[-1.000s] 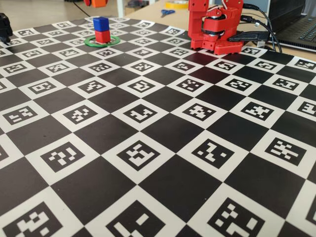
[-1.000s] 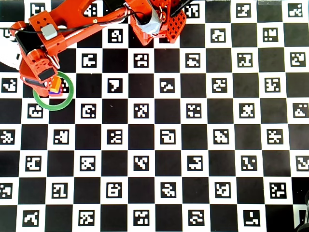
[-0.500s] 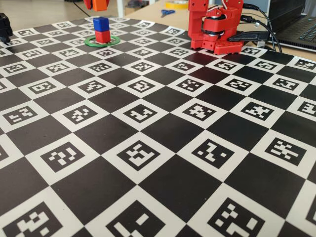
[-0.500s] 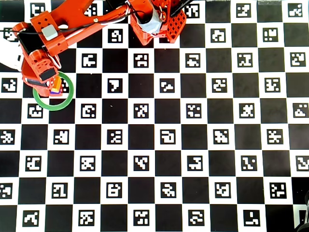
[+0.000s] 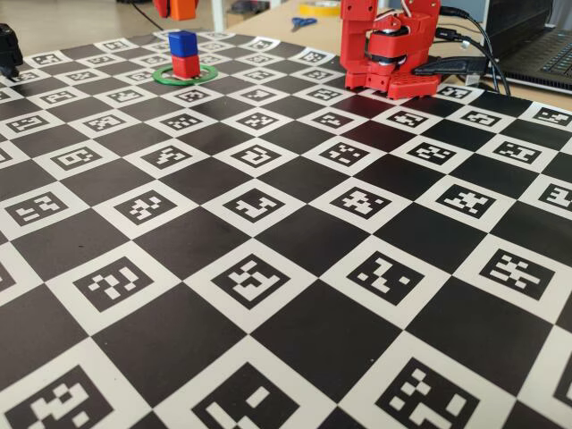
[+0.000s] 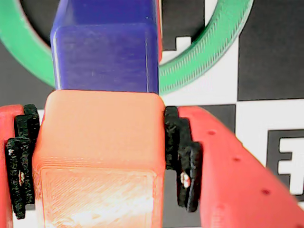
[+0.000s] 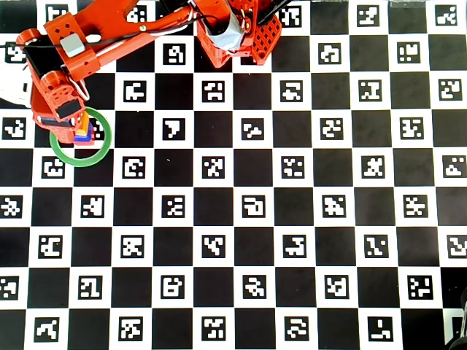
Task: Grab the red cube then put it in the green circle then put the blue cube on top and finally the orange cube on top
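Note:
The red cube sits inside the green circle at the far left of the checkered mat, and the blue cube is stacked on it. The orange cube hangs above that stack at the top edge of the fixed view. In the wrist view my gripper is shut on the orange cube, black pads pressed on both its sides. The blue cube lies just beyond it, inside the green circle. From overhead the gripper covers most of the stack inside the green circle.
The red arm base stands at the back of the mat, with cables and a laptop to its right. Scissors lie on the table behind. A black object is at the far left edge.
The gripper with the orange cube has shifted slightly over the stack, and the cube shows a little more at the top of the fixed view. The red and blue cubes have not moved.

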`<action>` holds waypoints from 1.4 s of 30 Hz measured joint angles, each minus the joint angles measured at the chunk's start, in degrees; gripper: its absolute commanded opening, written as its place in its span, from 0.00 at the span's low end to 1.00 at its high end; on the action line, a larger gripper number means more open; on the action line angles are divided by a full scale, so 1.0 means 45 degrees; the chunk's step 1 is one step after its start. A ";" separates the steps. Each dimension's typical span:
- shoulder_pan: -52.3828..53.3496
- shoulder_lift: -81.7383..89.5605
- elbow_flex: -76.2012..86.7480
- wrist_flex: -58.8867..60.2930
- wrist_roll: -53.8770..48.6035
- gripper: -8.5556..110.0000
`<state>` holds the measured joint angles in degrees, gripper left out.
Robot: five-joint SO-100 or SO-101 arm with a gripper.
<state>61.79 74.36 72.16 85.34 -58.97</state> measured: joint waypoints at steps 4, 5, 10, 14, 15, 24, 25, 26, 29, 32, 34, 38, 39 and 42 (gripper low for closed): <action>0.0039 0.0000 0.0234 -0.0371 -0.0234 0.07; 0.0039 0.0000 0.0254 -0.0391 -0.0254 0.07; 0.0039 0.0000 0.0430 -0.0684 -0.0312 0.07; 0.0078 0.0000 0.0664 -0.0937 -0.0391 0.07; 0.0117 0.0000 0.0762 -0.1035 -0.0410 0.07; 0.0156 0.0000 0.1230 -0.1621 -0.0508 0.07; 0.0156 0.0000 0.1230 -0.1660 -0.0508 0.07; 0.0156 0.0000 0.1230 -0.1719 -0.0508 0.07; 0.0156 0.0000 0.1230 -0.1816 -0.0508 0.09; 0.0156 0.0000 0.1309 -0.1816 -0.0508 0.12; 0.0156 0.0000 0.1328 -0.1816 -0.0508 0.17; 0.0156 0.0020 0.1328 -0.1816 -0.0625 0.23; 0.0156 0.0020 0.1328 -0.1816 -0.0664 0.26; 0.0156 0.0000 0.1484 -0.1816 -0.0781 0.30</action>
<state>62.49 74.36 78.84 77.17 -62.49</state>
